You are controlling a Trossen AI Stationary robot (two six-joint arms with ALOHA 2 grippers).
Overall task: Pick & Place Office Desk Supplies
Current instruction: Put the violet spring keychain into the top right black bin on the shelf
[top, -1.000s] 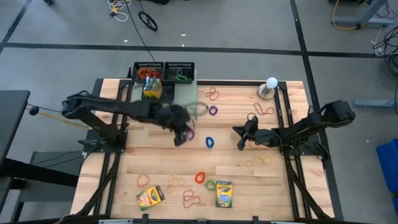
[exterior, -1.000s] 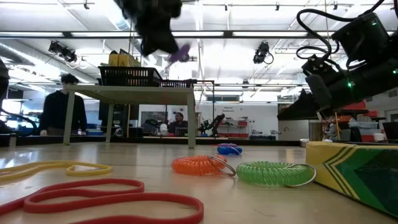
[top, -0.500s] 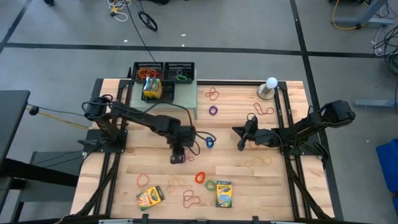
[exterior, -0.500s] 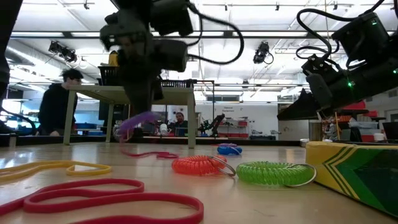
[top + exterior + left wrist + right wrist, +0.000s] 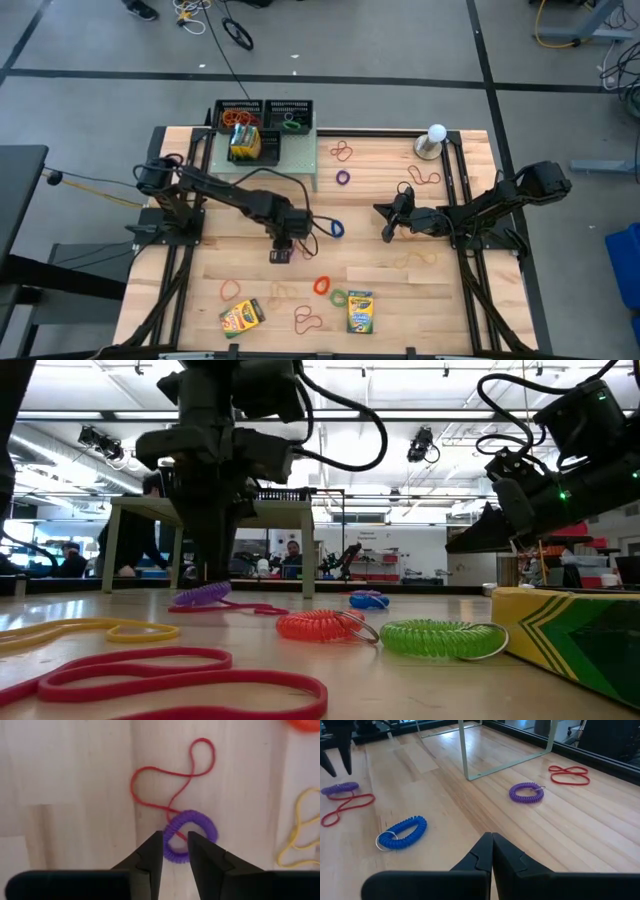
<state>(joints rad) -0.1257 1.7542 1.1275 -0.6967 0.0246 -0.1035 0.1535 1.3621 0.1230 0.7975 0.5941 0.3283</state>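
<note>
My left gripper points straight down at the middle of the table, opening above a purple coil loop. That coil lies across a thin red rubber band. My right gripper is shut and touches nothing; it hangs over the table's right half. A blue coil and a second purple coil lie flat on the wood between the arms. Two crayon boxes lie near the near edge. Three black mesh trays sit on the pale green shelf. My left gripper comes from above, pointing down, and has its open fingers just above the coil, with nothing between them. In the low view the coil is tilted: the end under the fingers is a little raised and the other end rests on the table.
An orange coil and a green coil lie near the front centre, with red and orange rubber bands scattered around. A white ball on a stand is at the far right. People show beyond the table in the low view.
My left gripper has moved from high up beside the shelf toward the near edge and down to the table, carrying the purple coil. The coil hung clear below the fingers before; now it lies on the wood over the red band.
</note>
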